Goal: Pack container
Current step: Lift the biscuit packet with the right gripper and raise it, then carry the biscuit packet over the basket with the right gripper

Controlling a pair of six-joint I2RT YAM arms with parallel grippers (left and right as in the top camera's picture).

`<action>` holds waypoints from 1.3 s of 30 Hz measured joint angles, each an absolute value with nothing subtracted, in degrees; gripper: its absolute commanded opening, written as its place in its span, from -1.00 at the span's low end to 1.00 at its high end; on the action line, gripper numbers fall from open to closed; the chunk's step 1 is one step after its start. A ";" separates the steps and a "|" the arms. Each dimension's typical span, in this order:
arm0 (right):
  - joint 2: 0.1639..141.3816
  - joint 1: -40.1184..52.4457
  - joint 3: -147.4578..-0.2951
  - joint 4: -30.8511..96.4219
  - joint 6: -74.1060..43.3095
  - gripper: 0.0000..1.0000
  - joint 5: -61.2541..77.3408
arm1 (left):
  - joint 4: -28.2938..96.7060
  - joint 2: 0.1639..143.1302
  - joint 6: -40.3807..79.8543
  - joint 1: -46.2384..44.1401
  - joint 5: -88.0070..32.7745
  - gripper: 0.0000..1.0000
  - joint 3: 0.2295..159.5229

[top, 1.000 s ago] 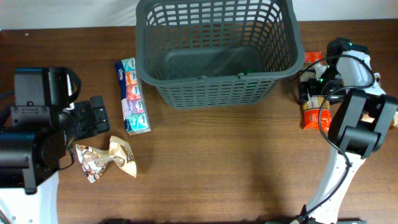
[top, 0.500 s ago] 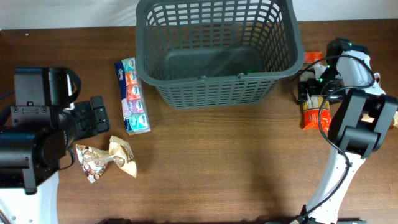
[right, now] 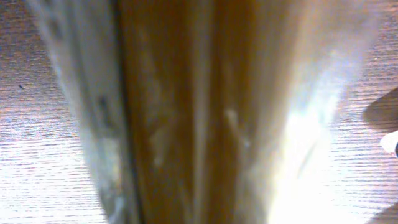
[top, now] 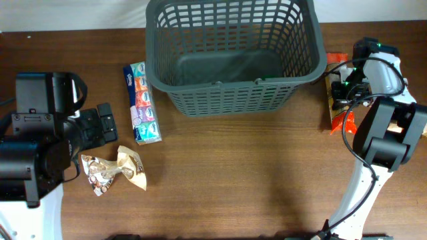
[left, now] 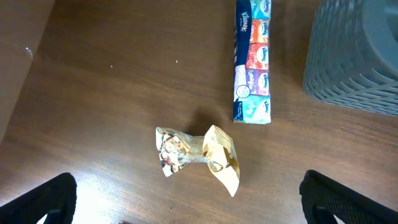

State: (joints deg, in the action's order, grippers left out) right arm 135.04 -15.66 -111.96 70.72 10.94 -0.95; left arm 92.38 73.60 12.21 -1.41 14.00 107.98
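Container first: the large dark grey plastic basket with slotted lattice sides and a thick rim (top: 220,85) stood upright at the far middle of the brown wooden table (top: 253,180), its solid bottom bare. In the left wrist view only one slotted corner of it (left: 354,56) showed, at the upper right.

Just left of the basket lay a long flat multipack of pocket tissues with blue, orange and purple panels (top: 142,103), apart from the basket wall and pointing toward the far edge. Near its front end, a little further left, lay a crumpled gold and white foil snack wrapper (top: 115,172), pinched at the middle like a bow. Both were seen from the left wrist camera too, the tissue pack (left: 252,59) above the wrapper (left: 196,155).

The left gripper (top: 107,125) hung beside the tissue pack with its black fingers (left: 37,199) spread wide, nothing between them.

The right gripper (top: 343,90) was down at the basket's right side, clamped on a long orange and clear plastic packet (top: 340,121) that lay just beside the basket wall. That packet (right: 205,112) filled the right wrist view, blurred, with bare wood on either side.
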 measured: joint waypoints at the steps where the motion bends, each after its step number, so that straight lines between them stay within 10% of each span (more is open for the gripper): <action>1: 135.04 -15.66 -111.98 70.76 10.90 -0.92 -0.80 | 92.40 73.60 12.21 -1.41 14.00 0.99 107.98; 12: 138.56 -16.43 -121.80 77.65 5.82 -0.93 6.63 | 92.40 73.60 12.23 -1.41 14.00 0.99 107.98; 27: 139.33 -26.85 -175.41 95.88 -2.52 -0.93 20.95 | 92.25 73.60 12.21 -1.41 14.00 0.99 107.98; 39: 130.45 -20.10 -177.86 93.06 -4.19 -0.92 27.05 | 91.85 73.60 12.21 -1.41 14.00 0.99 107.98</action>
